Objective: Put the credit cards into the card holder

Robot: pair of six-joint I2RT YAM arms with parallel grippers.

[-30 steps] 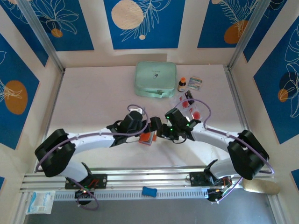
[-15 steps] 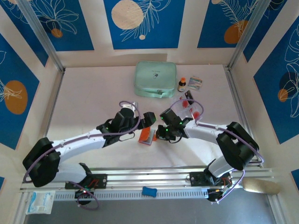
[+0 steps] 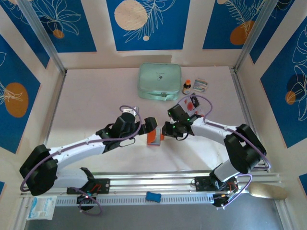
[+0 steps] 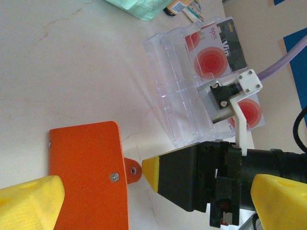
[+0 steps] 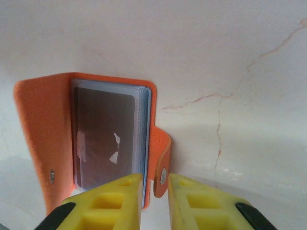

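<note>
Now | left pincer (image 4: pixel 156 191) wide | right pincer (image 5: pixel 154 184) narrow at card holder (image 5: pixel 43 115), grip unclear | left wrist: credit cards (image 4: pixel 211 60) in tray (image 4: pixel 172 96)

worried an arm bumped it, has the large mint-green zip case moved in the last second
No. The mint-green zip case keeps its place beside the small brown bottle by the back wall.

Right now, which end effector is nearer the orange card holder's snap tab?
Right. The right end effector straddles the snap tab; the left end effector hangs open a little off the card holder.
</note>
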